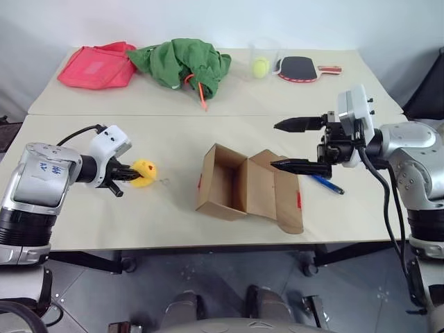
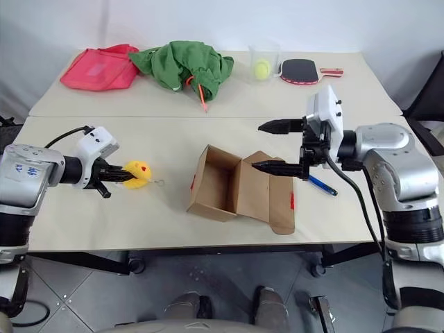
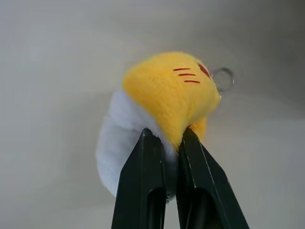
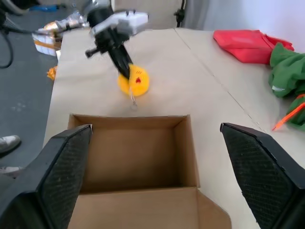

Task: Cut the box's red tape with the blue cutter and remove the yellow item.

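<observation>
The brown box (image 1: 236,186) stands open mid-table, its flaps spread and a strip of red tape (image 1: 299,200) on the right flap edge. My left gripper (image 1: 129,173) is shut on the yellow item (image 1: 144,173), a small plush ball with red marks and a key ring (image 3: 223,79), held just above the table left of the box. My right gripper (image 1: 295,145) hovers open above the box's right flap, nothing between its fingers. The blue cutter (image 1: 327,184) lies on the table just right of the box, under the right gripper.
Along the far table stand a pink-red cloth bag (image 1: 97,66), a heap of green cloth (image 1: 184,62) with an orange stick, a clear cup with a yellow-green ball (image 1: 261,65) and a black-and-red paddle (image 1: 302,68). A seam splits the two tabletops.
</observation>
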{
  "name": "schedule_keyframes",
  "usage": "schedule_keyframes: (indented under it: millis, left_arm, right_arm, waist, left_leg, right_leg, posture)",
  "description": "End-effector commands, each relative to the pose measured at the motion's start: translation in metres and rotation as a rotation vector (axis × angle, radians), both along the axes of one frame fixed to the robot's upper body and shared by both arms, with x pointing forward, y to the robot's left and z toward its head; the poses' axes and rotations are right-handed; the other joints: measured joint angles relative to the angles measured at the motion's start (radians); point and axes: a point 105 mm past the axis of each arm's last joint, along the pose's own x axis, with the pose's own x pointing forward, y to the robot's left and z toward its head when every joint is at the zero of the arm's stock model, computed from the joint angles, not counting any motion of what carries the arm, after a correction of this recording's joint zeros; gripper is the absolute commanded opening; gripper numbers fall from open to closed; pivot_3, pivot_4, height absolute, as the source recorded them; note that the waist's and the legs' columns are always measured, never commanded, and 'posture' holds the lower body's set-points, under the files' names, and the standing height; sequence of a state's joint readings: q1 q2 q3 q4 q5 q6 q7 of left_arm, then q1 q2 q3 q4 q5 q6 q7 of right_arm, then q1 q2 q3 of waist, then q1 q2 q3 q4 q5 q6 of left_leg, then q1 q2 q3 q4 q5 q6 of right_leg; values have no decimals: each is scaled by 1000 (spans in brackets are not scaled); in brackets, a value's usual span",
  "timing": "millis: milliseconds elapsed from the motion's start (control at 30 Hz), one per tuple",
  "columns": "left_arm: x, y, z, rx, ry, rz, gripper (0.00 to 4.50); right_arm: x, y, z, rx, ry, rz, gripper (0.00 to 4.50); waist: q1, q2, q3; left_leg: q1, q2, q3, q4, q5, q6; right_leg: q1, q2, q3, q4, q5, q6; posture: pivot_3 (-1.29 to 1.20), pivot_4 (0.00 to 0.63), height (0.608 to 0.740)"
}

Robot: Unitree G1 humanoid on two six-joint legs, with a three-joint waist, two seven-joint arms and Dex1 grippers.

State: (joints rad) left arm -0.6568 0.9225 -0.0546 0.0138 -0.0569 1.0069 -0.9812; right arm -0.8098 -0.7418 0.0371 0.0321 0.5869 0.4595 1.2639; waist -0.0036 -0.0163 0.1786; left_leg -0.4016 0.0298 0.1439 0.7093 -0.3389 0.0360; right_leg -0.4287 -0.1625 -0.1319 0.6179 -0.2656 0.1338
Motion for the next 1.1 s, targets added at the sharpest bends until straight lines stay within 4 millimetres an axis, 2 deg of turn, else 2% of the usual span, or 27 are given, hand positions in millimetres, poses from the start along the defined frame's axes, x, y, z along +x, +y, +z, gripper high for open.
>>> schedule_keyframes:
  millis: [33,133,267,500,767,867,933,1033,1100]
  left_arm:
    - [-4,3,-10,-21,35,43,8]
    - [-8,3,-14,-60,86,74,940]
    - [-15,2,-8,-60,92,63,2269]
    - [-25,3,26,-95,26,75,4437]
    - [-49,9,70,-219,-102,55,4477]
    - [-51,7,90,-195,-343,-29,4477]
    - [-53,-2,100,-225,-500,-117,4477]
    - [-64,-23,89,-370,-460,-207,4477]
    - [-76,-38,83,-375,-486,-323,4477]
  right_arm:
    - [5,10,9,3,-32,46,4500]
    - [5,14,9,-14,-34,77,4500]
    - [7,13,11,-20,-36,86,4500]
    - [12,9,17,-37,-42,77,4500]
    - [22,-5,23,-65,-45,35,4500]
    - [27,-16,23,-80,-49,-3,4500]
    - [30,-22,22,-80,-49,-30,4500]
    - [29,-32,18,-79,-41,-75,4500]
    - [23,-40,7,-107,-23,-100,4500]
  waist:
    - [-2,0,0]
    - [1,0,0]
    - [-1,0,0]
    - [-3,1,0]
    - [-7,1,0]
    - [-10,2,1]
    - [-8,2,1]
    - [-10,2,1]
    - [-6,2,1]
  left_leg:
    - [1,0,0,0,0,-1]
    - [2,0,0,0,0,-1]
    - [2,0,0,0,0,-2]
    - [2,1,0,0,0,-2]
    - [1,1,0,-1,-1,-3]
    - [1,1,0,-1,-1,-3]
    - [1,1,-1,-1,-1,-3]
    - [1,1,0,-1,-1,-3]
    - [1,1,-1,-1,-1,-3]
  right_leg:
    - [0,0,0,2,0,0]
    - [0,0,0,4,0,-1]
    - [0,0,0,4,0,-1]
    - [-1,0,1,4,-1,-1]
    - [-2,0,1,4,-1,-1]
    - [-3,0,1,4,-1,-1]
    - [-2,0,1,4,-1,-1]
    - [-2,0,1,4,-1,-1]
    - [-2,0,0,4,-1,-1]
  posture:
    - [0,150,740]
    - [0,150,740]
    - [0,150,740]
    - [0,150,740]
    - [0,150,740]
    - [0,150,740]
    - [0,150,740]
    - [0,150,740]
    - [0,150,740]
